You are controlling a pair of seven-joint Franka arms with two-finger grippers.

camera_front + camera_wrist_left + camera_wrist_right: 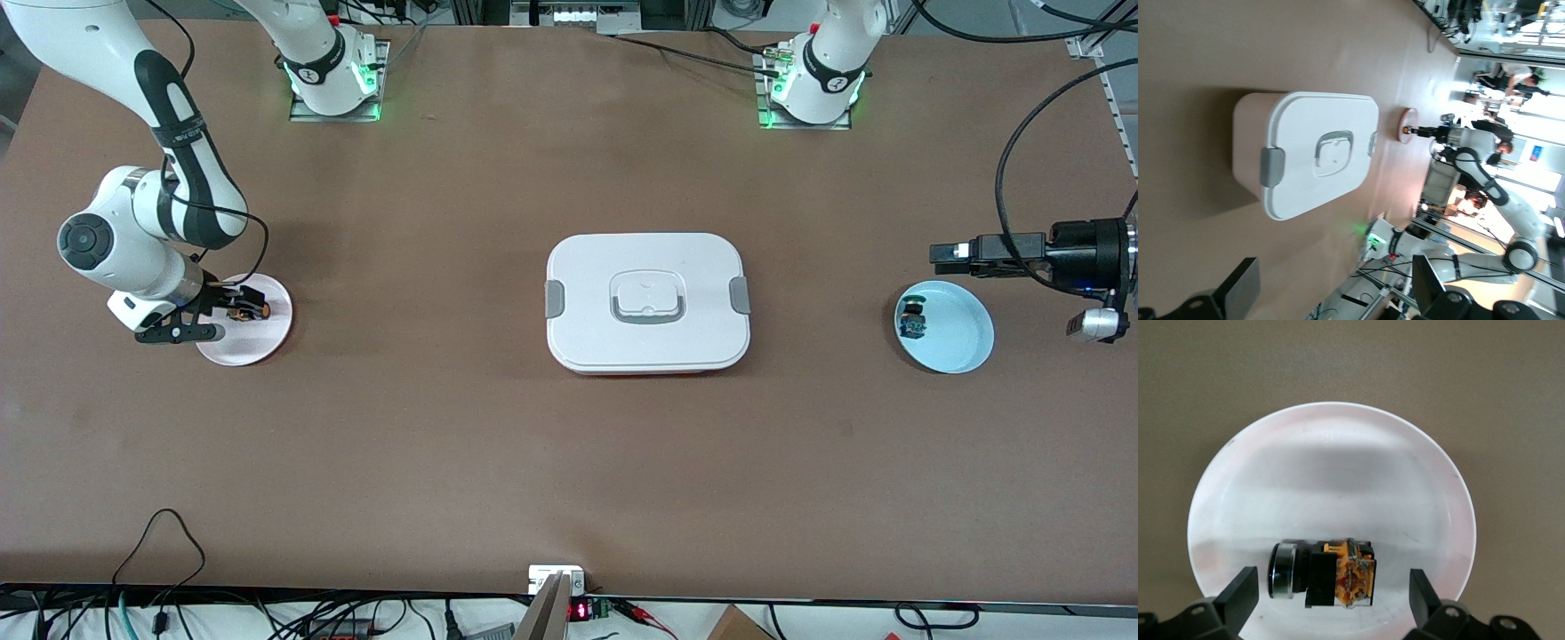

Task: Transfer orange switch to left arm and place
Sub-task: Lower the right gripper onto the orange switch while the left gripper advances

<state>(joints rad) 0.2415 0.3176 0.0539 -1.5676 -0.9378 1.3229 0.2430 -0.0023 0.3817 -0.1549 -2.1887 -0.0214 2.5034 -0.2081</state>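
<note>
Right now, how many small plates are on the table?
2. A pink plate at the right arm's end holds the orange switch; a light blue plate at the left arm's end holds a blue switch.

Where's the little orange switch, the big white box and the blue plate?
orange switch [1350, 580], right wrist view, on its orange body.
box [647, 267], front view, on the white lid.
blue plate [956, 333], front view, on its bare inside.

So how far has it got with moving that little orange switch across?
Barely begun. The orange switch lies on the pink plate at the right arm's end of the table, not gripped. In hand: the right gripper is low over it, fingers open on either side. Left to do: grasp, carry clear of the box, and pass to the left gripper, which waits open above the blue plate.
</note>
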